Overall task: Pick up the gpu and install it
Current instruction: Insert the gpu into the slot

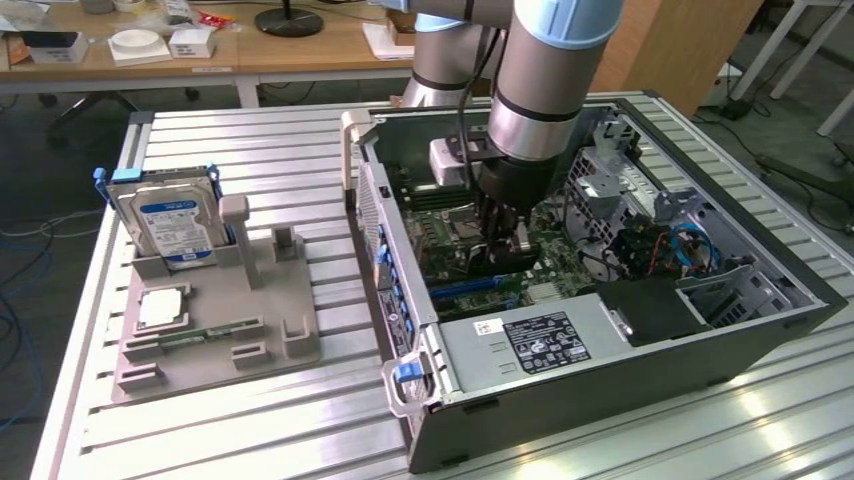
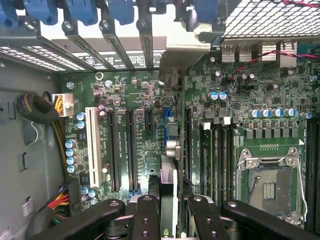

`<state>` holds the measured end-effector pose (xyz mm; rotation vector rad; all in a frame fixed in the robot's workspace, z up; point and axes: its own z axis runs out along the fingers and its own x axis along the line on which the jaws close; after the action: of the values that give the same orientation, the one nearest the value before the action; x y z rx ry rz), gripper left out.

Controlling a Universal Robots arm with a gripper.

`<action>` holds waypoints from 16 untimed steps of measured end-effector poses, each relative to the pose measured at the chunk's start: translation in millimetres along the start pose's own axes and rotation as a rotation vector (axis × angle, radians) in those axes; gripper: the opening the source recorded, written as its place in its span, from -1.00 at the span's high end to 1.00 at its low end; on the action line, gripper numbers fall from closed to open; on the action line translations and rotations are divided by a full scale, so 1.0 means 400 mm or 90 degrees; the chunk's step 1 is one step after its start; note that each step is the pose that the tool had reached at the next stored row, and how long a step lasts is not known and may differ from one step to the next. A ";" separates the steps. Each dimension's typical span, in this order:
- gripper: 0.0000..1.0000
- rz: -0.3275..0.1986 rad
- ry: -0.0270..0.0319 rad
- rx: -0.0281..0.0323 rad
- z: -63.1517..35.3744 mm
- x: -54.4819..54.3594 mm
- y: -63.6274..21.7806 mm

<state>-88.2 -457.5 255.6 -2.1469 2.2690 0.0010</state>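
My gripper [image 1: 509,228] hangs straight down inside the open computer case [image 1: 747,340], over the green motherboard [image 1: 561,262]. It is shut on the gpu [image 1: 515,256], a thin dark card held upright and low over the board. In the wrist view the gpu [image 2: 170,172] is seen edge-on between the two black fingers [image 2: 146,216], with my gripper [image 2: 168,212] closed on its top edge. The card lies in line with the blue expansion slot [image 2: 168,127]. Its silver end bracket [image 2: 187,47] is against the case's rear slot openings.
A grey parts holder [image 1: 274,345] on the table at the exterior view's left carries a blue-labelled hard drive [image 1: 171,222], a processor chip [image 1: 160,307] and a memory stick [image 1: 207,333]. Inside the case are a power supply [image 1: 534,345], drive cage [image 1: 727,290], blue cables [image 1: 683,245] and the processor socket [image 2: 270,185].
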 end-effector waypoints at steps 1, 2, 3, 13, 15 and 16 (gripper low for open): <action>0.47 0.000 0.0000 0.0000 0.000 0.002 0.000; 0.47 0.000 0.0000 0.0000 0.000 0.004 0.000; 0.47 0.000 0.0000 0.0000 0.000 0.006 0.000; 0.47 -0.026 -0.0002 -0.0004 0.002 0.008 0.008; 0.47 -0.029 -0.0002 -0.0004 0.002 0.008 0.008; 0.47 -0.029 -0.0003 -0.0004 0.003 0.008 0.008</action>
<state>-91.7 -460.5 254.5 -2.1981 2.2197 0.0016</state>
